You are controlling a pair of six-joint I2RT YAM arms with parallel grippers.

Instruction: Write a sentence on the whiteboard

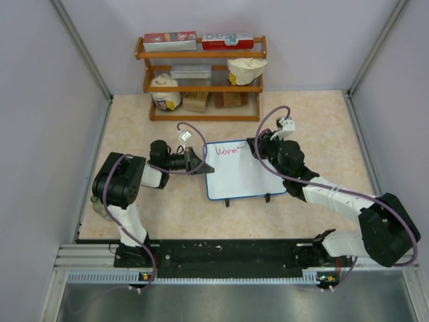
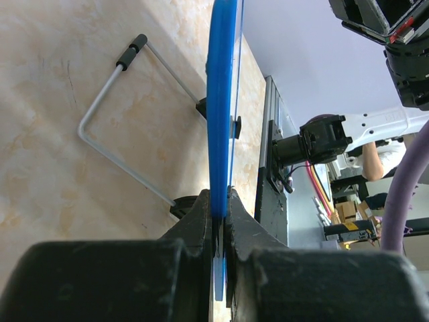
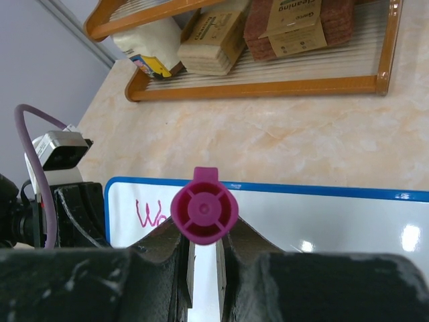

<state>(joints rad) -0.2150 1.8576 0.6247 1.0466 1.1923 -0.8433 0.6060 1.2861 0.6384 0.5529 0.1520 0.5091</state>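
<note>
Two pincers share the job: the left pincer (image 2: 220,201) pinches the edge of the whiteboard (image 1: 244,176) tight to steady it; the right pincer (image 3: 204,249) squeezes a pink marker (image 3: 204,211) to write.

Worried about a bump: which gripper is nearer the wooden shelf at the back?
Right. The right gripper, shut on a pink marker, is at the edge of the whiteboard that faces the shelf; the left gripper clamps its left edge, farther away.

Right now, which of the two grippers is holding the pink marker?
The right gripper: it is shut on the pink marker, whose round end faces its wrist camera. The left gripper instead clamps the blue edge of the whiteboard.
</note>
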